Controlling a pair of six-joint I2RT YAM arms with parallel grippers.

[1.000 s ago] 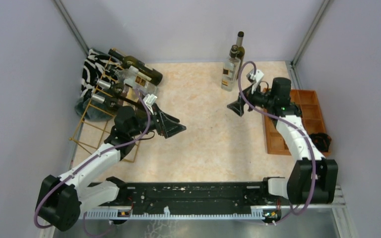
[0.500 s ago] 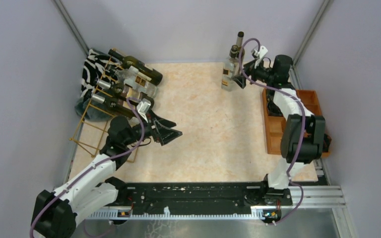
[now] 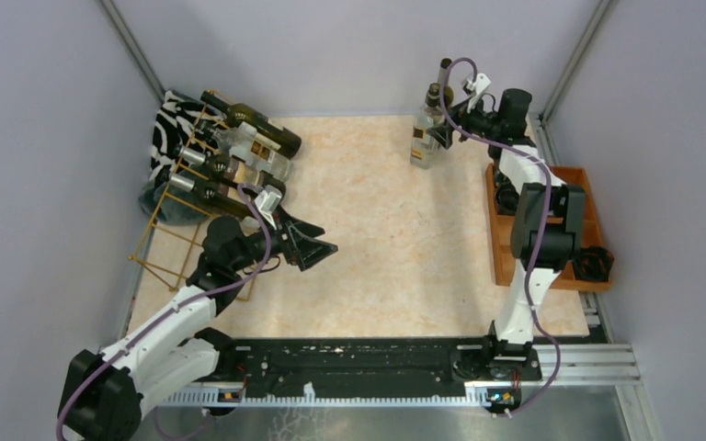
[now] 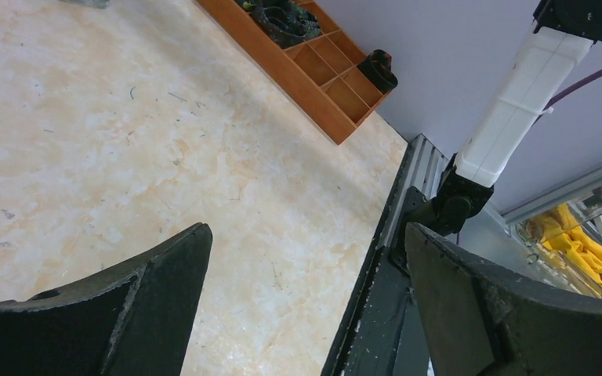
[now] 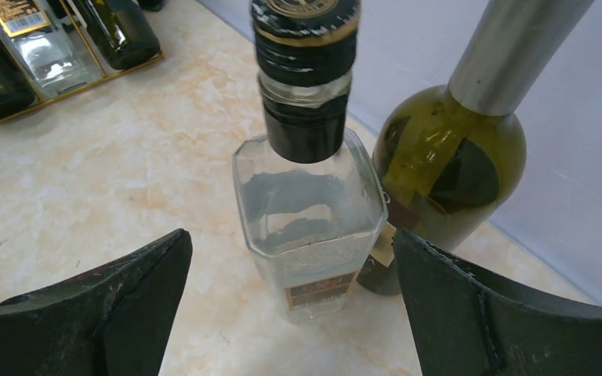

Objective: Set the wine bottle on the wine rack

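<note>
At the left, the wine rack (image 3: 152, 234) is seen loaded with bottles, and the left hand (image 3: 324, 241) is held wide and empty over the table (image 3: 386, 239). Far right, the clear bottle (image 5: 310, 227), just beside a green wine bottle (image 5: 455, 164), is bracketed by the wide right hand (image 3: 444, 136). The reach is judged in hand, and closing on the glass body is called for next.

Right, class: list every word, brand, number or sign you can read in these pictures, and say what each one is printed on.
No text is readable.
Clear bottle: dark front label with gold print, too blurred to read; the print on its cap top is cut off by the picture's edge.
Green bottle: dark label, no lettering legible.
Racked bottle on the wine rack: pale label with dark print, too small to read.
</note>
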